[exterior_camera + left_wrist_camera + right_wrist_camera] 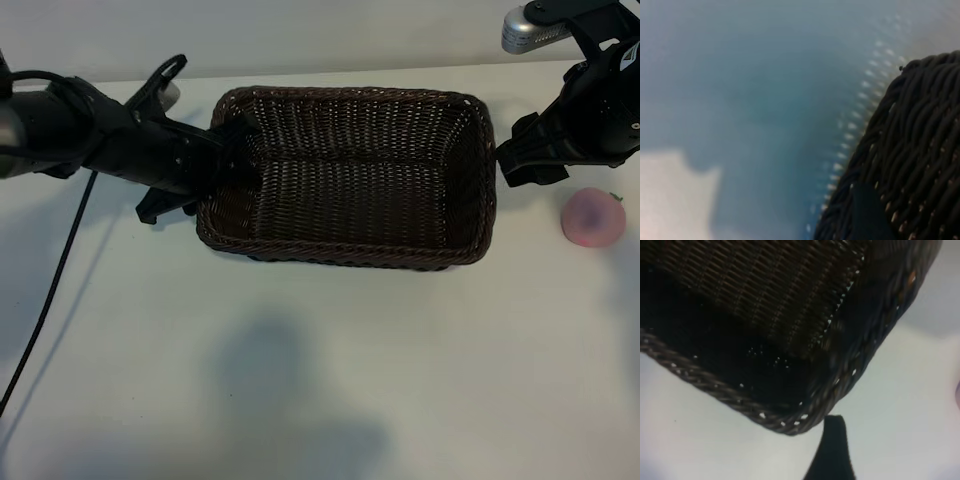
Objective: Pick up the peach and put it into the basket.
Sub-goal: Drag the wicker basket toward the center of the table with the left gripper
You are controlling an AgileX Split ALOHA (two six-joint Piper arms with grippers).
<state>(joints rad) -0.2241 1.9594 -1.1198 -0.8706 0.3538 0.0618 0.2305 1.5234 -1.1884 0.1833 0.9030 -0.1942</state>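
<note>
The dark-brown woven basket (352,94) stands in the middle of the table with nothing inside it. The pale-pink peach (593,217) lies on the table to its right, apart from it. My left gripper (222,160) is open against the basket's left end; in the left wrist view one dark finger (867,215) lies on the weave of the basket (922,130). My right gripper (508,162) is open just off the basket's right rim, up and left of the peach, holding nothing. In the right wrist view one finger (834,450) stands just outside a corner of the basket (765,300).
A black cable (50,300) trails from the left arm across the white table (320,380) toward its front left. A silver part (530,28) of the rig juts out above the right arm. Shadows fall on the table in front of the basket.
</note>
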